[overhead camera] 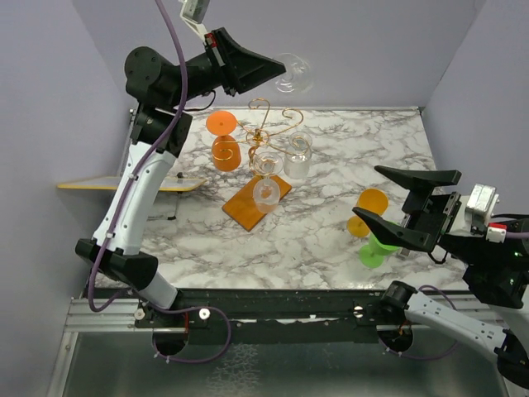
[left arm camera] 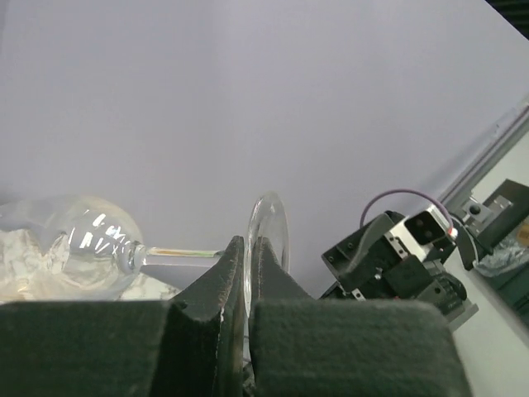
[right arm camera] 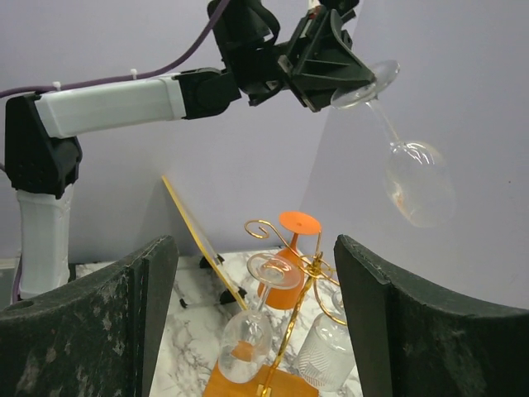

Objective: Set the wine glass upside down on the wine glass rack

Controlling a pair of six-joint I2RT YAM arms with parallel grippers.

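Left pincer (overhead camera: pixel 277 69) clenched on foot of clear wine glass (overhead camera: pixel 294 74). Glass held high in air near rear wall, above and behind wine glass rack (overhead camera: pixel 263 131). Stem tilted, bowl pointing away from arm and lower than foot. No contact with rack.

Rack on marble tabletop (overhead camera: pixel 331 256), left of centre. Orange glass (overhead camera: pixel 223 137) and two clear glasses (overhead camera: pixel 267 178) already on its arms.

Right pincer (overhead camera: pixel 368 192) released, jaws wide, nothing between them. It hovers at right over second orange glass (overhead camera: pixel 359 225) and green glass (overhead camera: pixel 376 252).
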